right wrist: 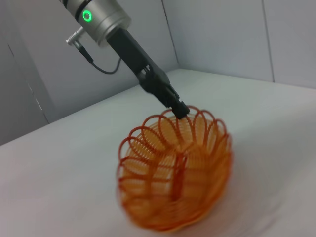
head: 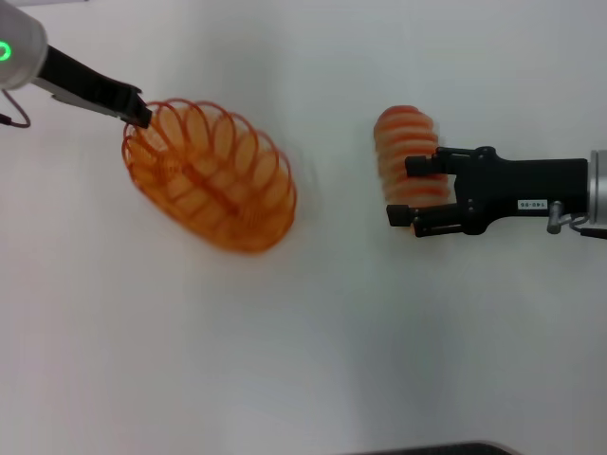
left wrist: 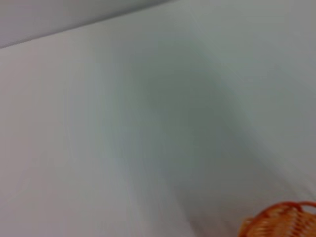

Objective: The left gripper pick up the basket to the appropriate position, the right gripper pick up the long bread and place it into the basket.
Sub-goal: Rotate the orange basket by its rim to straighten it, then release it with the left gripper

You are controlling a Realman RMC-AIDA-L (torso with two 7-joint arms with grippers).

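In the head view my left gripper [head: 140,116] is shut on the far left rim of the orange wire basket [head: 211,175], which hangs tilted with its opening facing right. The right wrist view shows the same grip [right wrist: 178,108] on the rim of the basket [right wrist: 175,173], which is empty inside. A corner of the basket [left wrist: 281,222] shows in the left wrist view. My right gripper [head: 403,192], with the white label, is open over the long bread [head: 403,137], well to the right of the basket. The bread's near end is partly hidden by the fingers.
A plain white table [head: 303,360] lies under everything. Grey wall panels [right wrist: 222,29] stand behind the table in the right wrist view. A dark edge [head: 436,448] shows at the bottom of the head view.
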